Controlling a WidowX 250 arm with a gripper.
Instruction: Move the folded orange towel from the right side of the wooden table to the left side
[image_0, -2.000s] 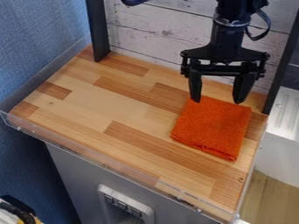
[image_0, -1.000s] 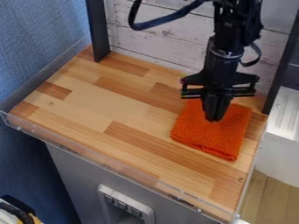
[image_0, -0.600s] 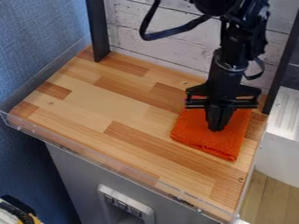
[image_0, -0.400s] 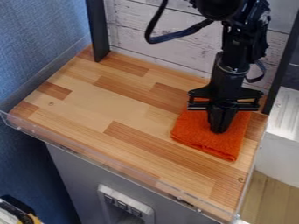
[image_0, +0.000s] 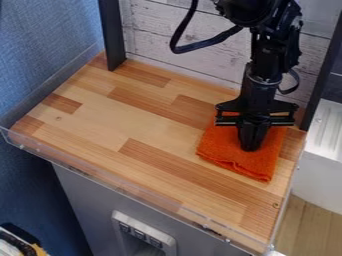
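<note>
My gripper (image_0: 251, 148) hangs down at the right side of the work surface, its two fingers closed together with their tips at the middle of an orange cloth (image_0: 227, 156). The cloth lies folded in a rough square on the wooden surface (image_0: 120, 117). The gripper hides the cloth's back middle part. Whether a fold of cloth is pinched between the fingertips cannot be made out.
A low clear plastic rim (image_0: 127, 192) runs along the surface's front edge. Black upright posts (image_0: 112, 34) stand at the back left and back right, with a whitish plank wall (image_0: 175, 37) behind.
The gripper, open above the cloth's back edge two seconds ago, has shut and come forward and down onto the cloth. The cloth's left and front edges have shifted slightly just now.
</note>
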